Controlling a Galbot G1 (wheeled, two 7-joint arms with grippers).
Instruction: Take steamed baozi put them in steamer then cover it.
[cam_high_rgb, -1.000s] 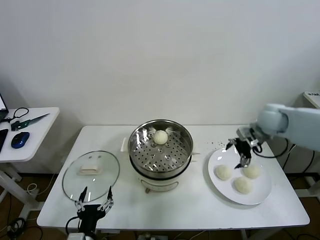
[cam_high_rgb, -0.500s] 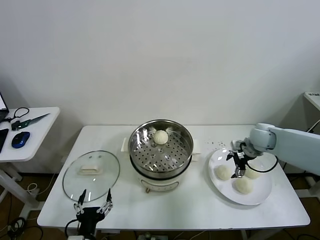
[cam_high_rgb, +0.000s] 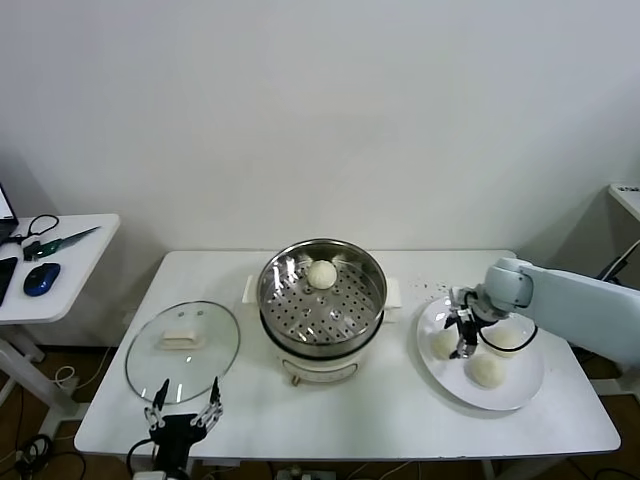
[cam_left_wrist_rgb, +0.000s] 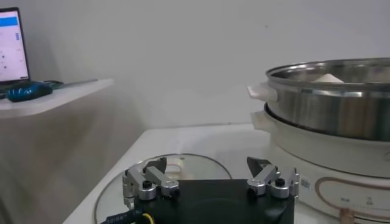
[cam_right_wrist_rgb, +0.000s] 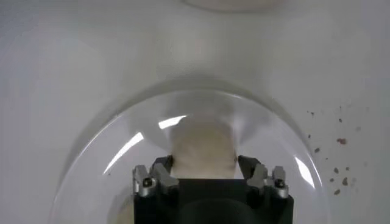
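The steamer (cam_high_rgb: 322, 306) stands mid-table with one baozi (cam_high_rgb: 321, 273) on its perforated tray; its steel wall (cam_left_wrist_rgb: 332, 100) also fills one side of the left wrist view. Three more baozi lie on a white plate (cam_high_rgb: 520, 392) to the right. My right gripper (cam_high_rgb: 463, 336) is down on the plate's left baozi (cam_high_rgb: 442, 344), and the fingers are closing around that baozi (cam_right_wrist_rgb: 203, 143), which still rests on the plate (cam_right_wrist_rgb: 277, 143). The cover (cam_high_rgb: 182, 350) lies flat at the left. My left gripper (cam_high_rgb: 183, 406) waits open at the table's front edge, just before the cover (cam_left_wrist_rgb: 183, 169).
The other two plate buns (cam_high_rgb: 487, 371) (cam_high_rgb: 511, 336) lie close beside the right gripper. Dark crumbs (cam_high_rgb: 436, 288) dot the table behind the plate. A low side table (cam_high_rgb: 55, 262) with a mouse, scissors and cables stands at far left.
My right gripper has come down and leftward over the plate and its fingers are closing around the left bun. The left arm has not moved.
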